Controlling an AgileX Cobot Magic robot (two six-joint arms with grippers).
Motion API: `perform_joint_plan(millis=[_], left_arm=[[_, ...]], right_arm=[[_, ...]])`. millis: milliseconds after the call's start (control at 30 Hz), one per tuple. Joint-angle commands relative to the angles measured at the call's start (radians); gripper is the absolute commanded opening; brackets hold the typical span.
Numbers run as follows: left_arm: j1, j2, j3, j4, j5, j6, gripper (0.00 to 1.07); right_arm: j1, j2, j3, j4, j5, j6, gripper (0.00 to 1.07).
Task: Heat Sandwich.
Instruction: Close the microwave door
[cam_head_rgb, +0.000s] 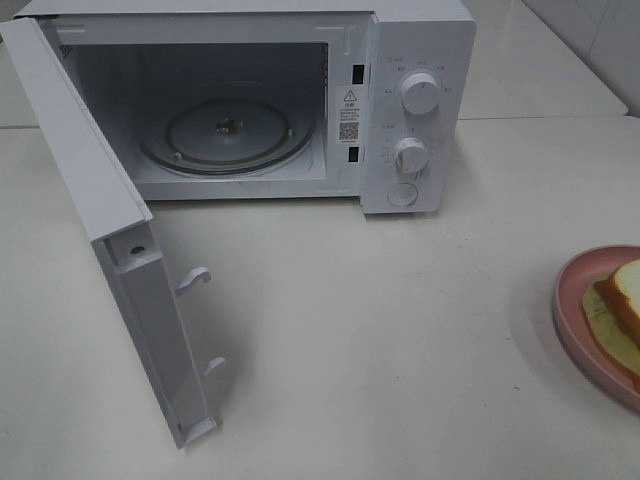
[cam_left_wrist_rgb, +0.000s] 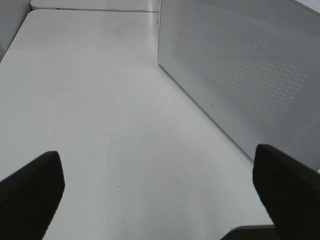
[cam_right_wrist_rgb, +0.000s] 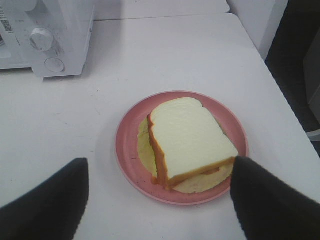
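The microwave (cam_head_rgb: 300, 100) stands with its door (cam_head_rgb: 110, 230) swung fully open and its glass turntable (cam_head_rgb: 225, 135) bare. The sandwich (cam_right_wrist_rgb: 187, 140) lies on a pink plate (cam_right_wrist_rgb: 127, 150) on the table (cam_head_rgb: 400, 330), well apart from the microwave on the side of its control knobs. The step in hand appears to be picking up the plate and sandwich. To do it well, the right gripper (cam_right_wrist_rgb: 160, 200) should descend squarely and take a firm hold without tipping the upper slice, which sits askew over the pale lower layer; then carry it level past the knob panel into the cavity. The right gripper is released, its two dark fingers (cam_right_wrist_rgb: 45, 205) spread wide and hovering just short of the plate, holding nothing, wrist angled down toward the sandwich. The left gripper (cam_left_wrist_rgb: 160, 195) is likewise released and empty, held low over the bare table beside the door's perforated outer face, clear of the loading path.
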Motion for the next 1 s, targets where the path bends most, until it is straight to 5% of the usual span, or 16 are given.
perform_joint_plan(millis=[33, 1000], left_arm=[[0.005, -0.005, 0.002, -0.002, -0.004, -0.007, 0.97], [0.005, -0.007, 0.002, -0.002, -0.004, -0.007, 0.97]], right_arm=[[-0.015, -0.030, 0.002, 0.006, -0.011, -0.020, 0.76], [-0.015, -0.030, 0.002, 0.005, -0.011, -0.018, 0.76]])
